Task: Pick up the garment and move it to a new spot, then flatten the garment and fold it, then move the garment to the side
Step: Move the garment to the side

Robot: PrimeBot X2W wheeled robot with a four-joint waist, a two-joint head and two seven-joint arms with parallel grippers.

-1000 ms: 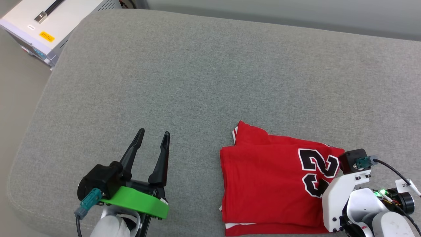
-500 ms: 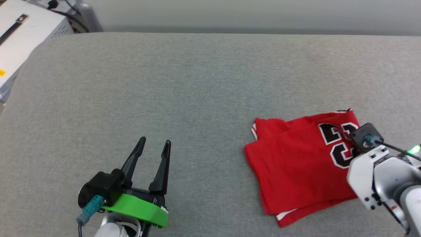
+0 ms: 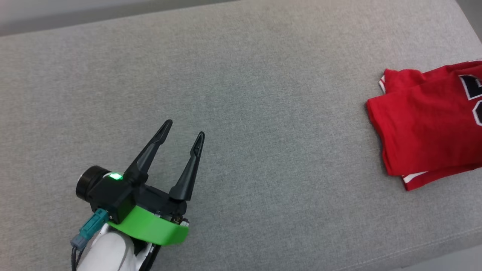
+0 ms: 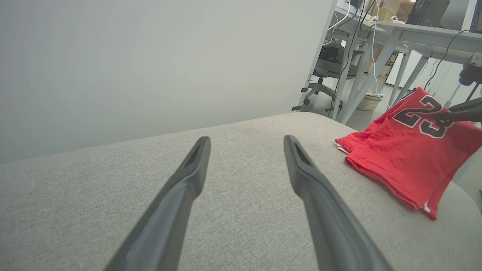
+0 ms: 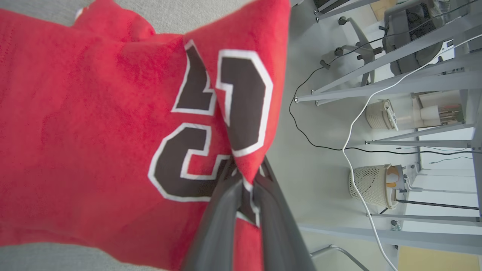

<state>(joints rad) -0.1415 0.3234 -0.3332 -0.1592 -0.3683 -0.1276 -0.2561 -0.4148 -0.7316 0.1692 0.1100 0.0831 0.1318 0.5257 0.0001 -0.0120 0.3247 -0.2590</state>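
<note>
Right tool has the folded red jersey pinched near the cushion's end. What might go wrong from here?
The right tool grips only a small pinch at the black number on the folded red jersey T-shirt; dragging may pull the layers apart.
The shirt lies near the end of the grey fabric cushion, floor showing just beyond the lifted corner; released here, it might slide off.
The left tool stands open well away, so it cannot steady the cloth.

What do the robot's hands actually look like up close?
The left gripper has two long, black, tapering fingers with slotted tips, on a black block with a small green light, a bright green curved bracket, a teal plug with a dark cable, and a white forearm. The right gripper has matching dark fingers.
</note>
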